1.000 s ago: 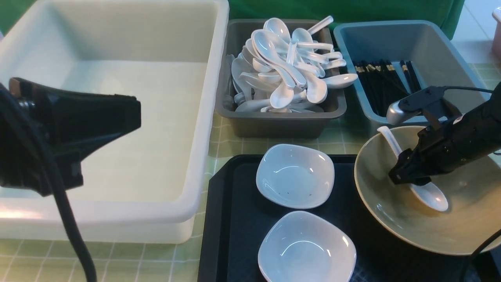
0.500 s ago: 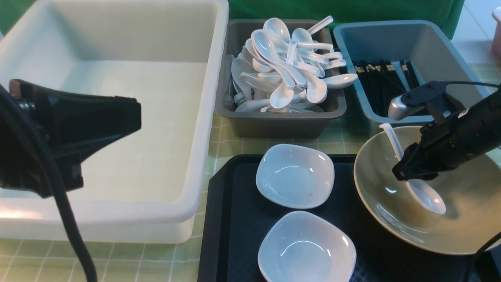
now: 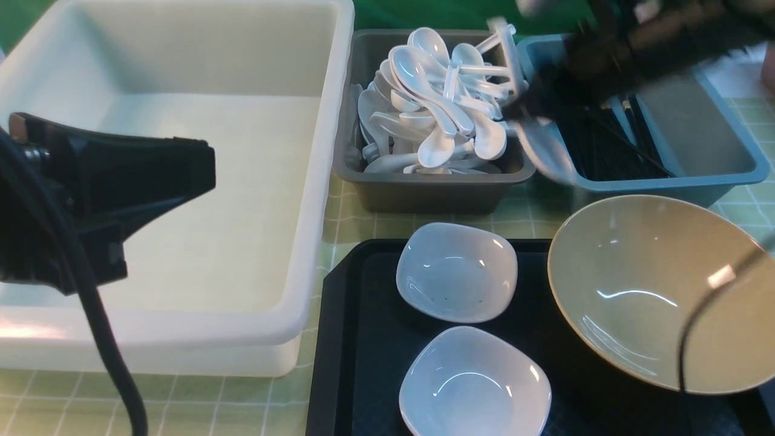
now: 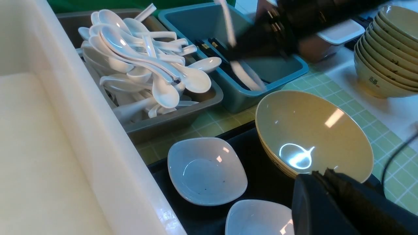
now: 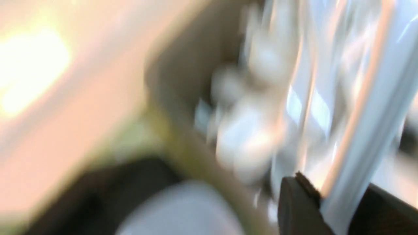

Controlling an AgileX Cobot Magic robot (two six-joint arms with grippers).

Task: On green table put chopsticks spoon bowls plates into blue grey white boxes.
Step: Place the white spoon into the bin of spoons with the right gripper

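Black tray point(image 3: 363, 327) bears both plates point(image 3: 456, 271) and bowl point(image 3: 642, 290).

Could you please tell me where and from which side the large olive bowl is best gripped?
The olive bowl is too wide to span and sits empty, so probably pinch its thin rim from above, on the robot's right side.

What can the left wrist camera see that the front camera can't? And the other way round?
Only the left wrist view shows a stack of olive-tan bowls off to the side. Only the front view shows the white tub's near wall and the green table in front of it. Both show the grey box heaped with white spoons, the blue-grey box with chopsticks, the big bowl, two white plates, and the blurred right gripper holding a spoon.
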